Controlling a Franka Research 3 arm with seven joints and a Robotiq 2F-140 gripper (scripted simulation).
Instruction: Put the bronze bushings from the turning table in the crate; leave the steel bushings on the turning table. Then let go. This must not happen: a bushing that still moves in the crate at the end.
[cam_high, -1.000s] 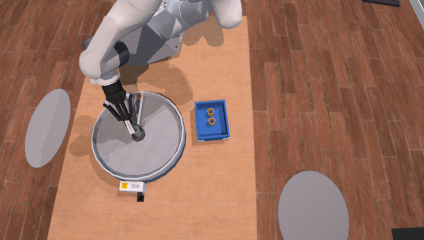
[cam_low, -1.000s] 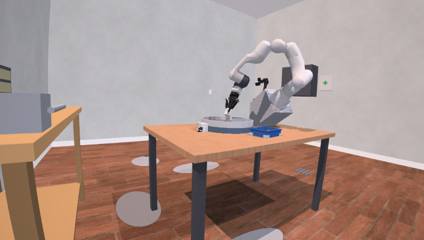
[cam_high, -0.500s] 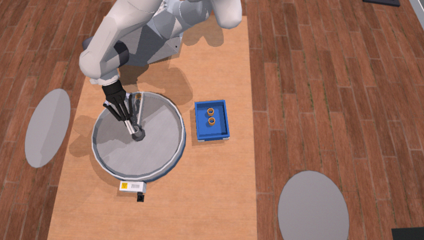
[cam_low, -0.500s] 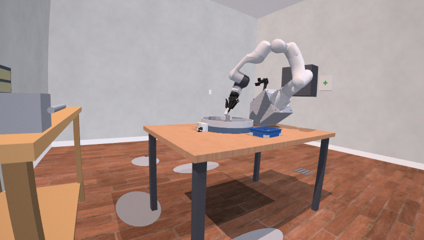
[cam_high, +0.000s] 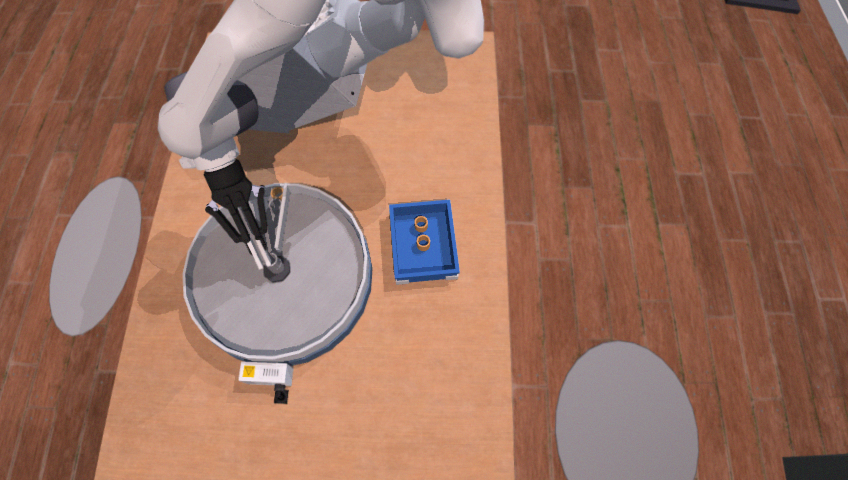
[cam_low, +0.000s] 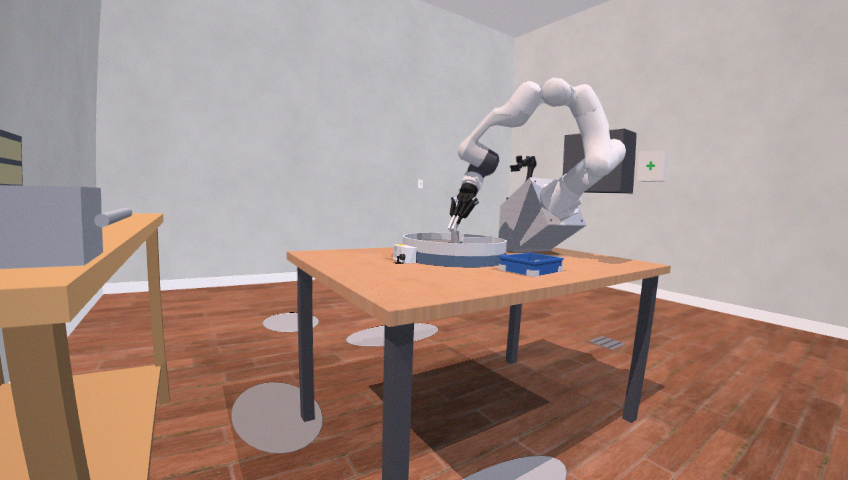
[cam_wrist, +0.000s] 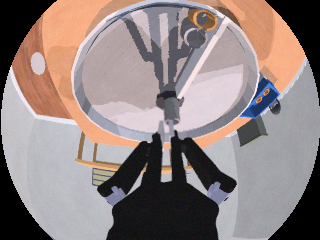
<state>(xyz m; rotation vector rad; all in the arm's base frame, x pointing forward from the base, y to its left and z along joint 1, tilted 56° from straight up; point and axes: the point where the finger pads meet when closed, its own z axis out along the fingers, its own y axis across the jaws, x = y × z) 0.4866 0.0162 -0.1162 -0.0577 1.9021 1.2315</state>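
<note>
Top view: the turning table (cam_high: 321, 303) (cam_low: 458, 259) (cam_wrist: 112, 80) serves as the clock face, with a dark middle post (cam_high: 277, 273) (cam_low: 456, 237) (cam_wrist: 172, 109) at its hub. The gripper (cam_high: 264, 264) (cam_low: 452, 228) (cam_wrist: 166, 126) leans in from 11 o'clock, its pale fingertips just beside the post; whether they touch it, I cannot tell. The fingers are pressed nearly together, with nothing pinched between them.

A pale bar (cam_high: 280, 217) (cam_wrist: 205, 57) runs from the post towards 12 o'clock. Beside its outer end, near the rim at 12 o'clock, sits a bronze bushing (cam_high: 276, 189) (cam_wrist: 192, 21). The wrist view shows a steel bushing (cam_wrist: 204, 40) next to it, on the hub side; from above it is hard to make out.

At 3 o'clock from the turning table, well apart from the gripper, stands the blue crate (cam_high: 410, 259) (cam_low: 529, 265) (cam_wrist: 251, 109). Two bronze bushings are inside it: the upper one (cam_high: 421, 229) towards 12 o'clock, the lower one (cam_high: 423, 248) near the crate's middle. Both stand upright, close together. A white box (cam_high: 264, 372) (cam_low: 404, 253) sits at 6 o'clock, just outside the rim.

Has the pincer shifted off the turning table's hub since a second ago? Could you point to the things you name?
No. In the top view, the pincer (cam_high: 258, 255) (cam_low: 453, 224) (cam_wrist: 166, 126) still has its fingertips at the hub (cam_high: 276, 271) (cam_wrist: 171, 107), with no visible shift either way.
</note>
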